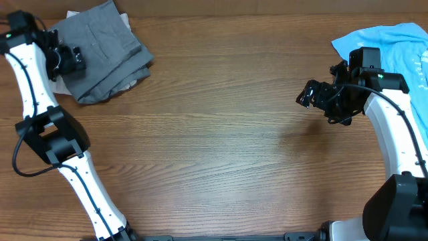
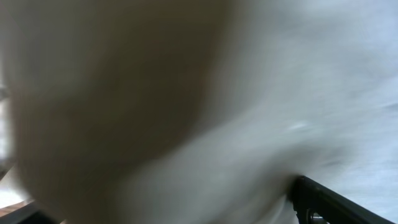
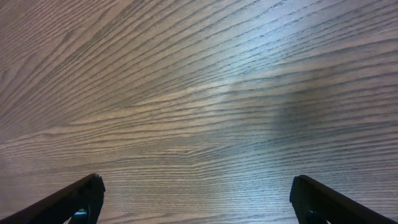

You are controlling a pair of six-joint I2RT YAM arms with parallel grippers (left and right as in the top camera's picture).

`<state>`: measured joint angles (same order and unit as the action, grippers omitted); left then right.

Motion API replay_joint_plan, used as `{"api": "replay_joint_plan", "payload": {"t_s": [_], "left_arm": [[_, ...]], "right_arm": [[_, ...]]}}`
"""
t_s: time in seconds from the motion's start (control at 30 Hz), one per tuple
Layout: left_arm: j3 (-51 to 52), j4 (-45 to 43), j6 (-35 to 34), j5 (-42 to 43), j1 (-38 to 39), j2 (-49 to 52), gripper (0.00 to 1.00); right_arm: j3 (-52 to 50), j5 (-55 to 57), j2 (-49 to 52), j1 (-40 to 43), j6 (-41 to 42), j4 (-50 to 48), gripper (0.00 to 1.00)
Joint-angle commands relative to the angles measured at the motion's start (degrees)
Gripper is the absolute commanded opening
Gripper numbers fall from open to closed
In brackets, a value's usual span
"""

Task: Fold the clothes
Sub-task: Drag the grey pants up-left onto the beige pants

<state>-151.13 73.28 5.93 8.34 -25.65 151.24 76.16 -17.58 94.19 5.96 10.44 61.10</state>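
Overhead, the grey shorts lie folded into a rough rectangle at the table's far left corner. One pocket seam shows on top, and the near right corner is tilted toward the table's middle. A strip of white cloth peeks out from under their near edge.

The left gripper is at the shorts' left edge, right against the fabric. Whether it touches the cloth cannot be told from above. The left wrist view is filled with a close blur of pale grey cloth and a brownish patch. Only one finger shows clearly, far out at the lower right, which is where it sits when the jaws are spread. The other is lost in the blur. Nothing can be seen pinched between them, so the left gripper reads as released.

The light-blue T-shirt lies crumpled at the far right corner, running off the table's right edge in the picture.

The right gripper hangs over bare wood just left of the T-shirt and clear of it. In its wrist view both fingers stand wide apart with only wood grain and a soft shadow between them, so it is spread and empty.
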Motion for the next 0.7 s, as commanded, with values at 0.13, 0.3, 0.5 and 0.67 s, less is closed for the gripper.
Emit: {"api": "replay_joint_plan", "payload": {"t_s": [0.13, 0.3, 0.5, 0.67], "left_arm": [[-0.74, -0.96, -1.9, 6.71, -1.49, -4.02, 1.0], [-0.76, -4.57, -1.2, 6.54, -1.33, -5.88, 1.0], [-0.72, -8.63, -1.27, 5.22, -1.33, -4.83, 1.0], [-0.63, -11.85, -1.46, 5.07, -1.38, -3.74, 0.97]], "right_arm": [[0.07, 0.17, -0.22, 0.17, 0.0, -0.2, 1.0], [0.09, 0.17, -0.22, 0.17, 0.02, -0.2, 1.0], [0.07, 0.17, -0.22, 0.17, 0.0, -0.2, 1.0], [0.07, 0.17, -0.22, 0.17, 0.0, -0.2, 1.0]]}}
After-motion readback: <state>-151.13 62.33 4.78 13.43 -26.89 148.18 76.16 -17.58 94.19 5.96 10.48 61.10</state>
